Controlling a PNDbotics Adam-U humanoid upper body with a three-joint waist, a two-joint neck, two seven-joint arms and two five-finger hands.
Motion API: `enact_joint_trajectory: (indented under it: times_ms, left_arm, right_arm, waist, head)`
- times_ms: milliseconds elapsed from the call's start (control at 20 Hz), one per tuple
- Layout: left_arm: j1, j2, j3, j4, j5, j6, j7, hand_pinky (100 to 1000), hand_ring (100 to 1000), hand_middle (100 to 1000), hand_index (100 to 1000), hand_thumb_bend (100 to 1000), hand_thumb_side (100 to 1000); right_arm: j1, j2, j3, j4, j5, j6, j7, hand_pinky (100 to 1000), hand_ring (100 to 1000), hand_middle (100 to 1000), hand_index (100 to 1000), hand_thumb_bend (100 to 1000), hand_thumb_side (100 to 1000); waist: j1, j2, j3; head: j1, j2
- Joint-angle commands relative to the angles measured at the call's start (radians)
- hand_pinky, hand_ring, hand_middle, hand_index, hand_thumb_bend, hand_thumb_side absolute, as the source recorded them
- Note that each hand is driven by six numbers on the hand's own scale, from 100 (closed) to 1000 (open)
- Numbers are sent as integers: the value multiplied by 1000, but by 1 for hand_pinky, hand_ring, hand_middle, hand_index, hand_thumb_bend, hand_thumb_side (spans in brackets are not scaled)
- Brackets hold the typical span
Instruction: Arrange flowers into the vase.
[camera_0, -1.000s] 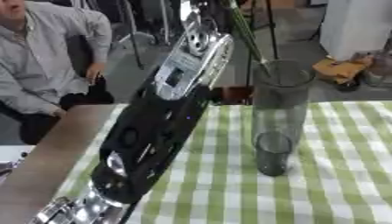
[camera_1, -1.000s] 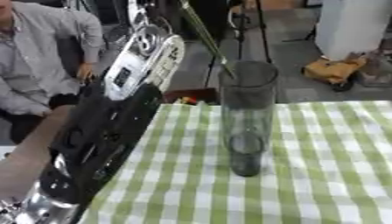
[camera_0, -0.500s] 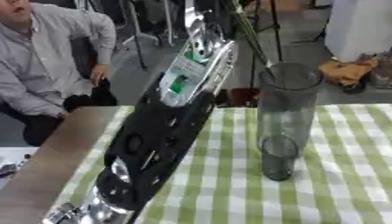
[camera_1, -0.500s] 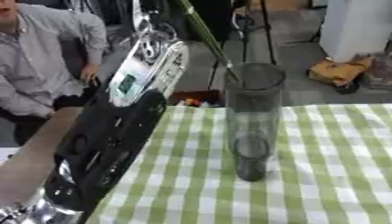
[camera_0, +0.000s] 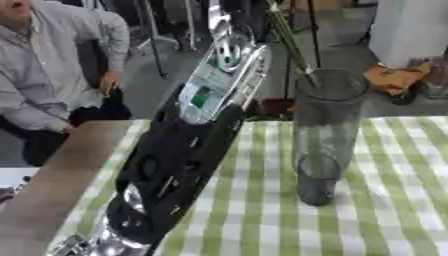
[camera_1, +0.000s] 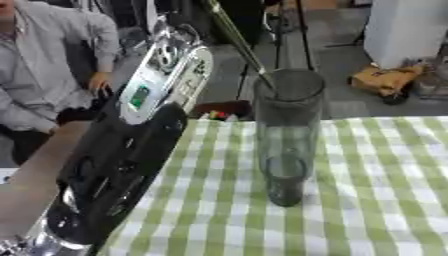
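Note:
A tall clear glass vase (camera_0: 325, 135) stands upright on the green and white checked cloth (camera_0: 394, 210). A thin green flower stem (camera_0: 289, 40) slants down from the top edge, and its lower end is inside the vase's mouth, near the back of the rim. My left arm (camera_0: 184, 160), black with a silver wrist section, climbs from the lower left to the top edge just left of the stem. The hand itself is cut off above the picture. The flower's head is out of sight too. My right hand shows in no view.
A strip of bare wooden tabletop (camera_0: 52, 190) lies left of the cloth. A person (camera_0: 52, 75) sits beyond the table's far left corner, away from the vase. Some small coloured things (camera_1: 219, 114) sit behind the table's far edge. Cloth right of the vase bears nothing.
The whole picture has shifted a little, so the camera moved. The arm and stem keep nearly the same pose, with the stem's end still at the vase's mouth.

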Motion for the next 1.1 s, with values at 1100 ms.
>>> enact_joint_trajectory:
  times_ms: [1100]
  left_arm:
    - [-8, 13, 24, -41, -153, -46, 31, 209, 249, 233, 100, 469, 702]
  right_arm:
    - [-41, -3, -22, -16, -21, -4, 0, 746, 825, 821, 852, 100, 1000]
  waist:
    - [-8, 28, -46]
  head:
    - [32, -112]
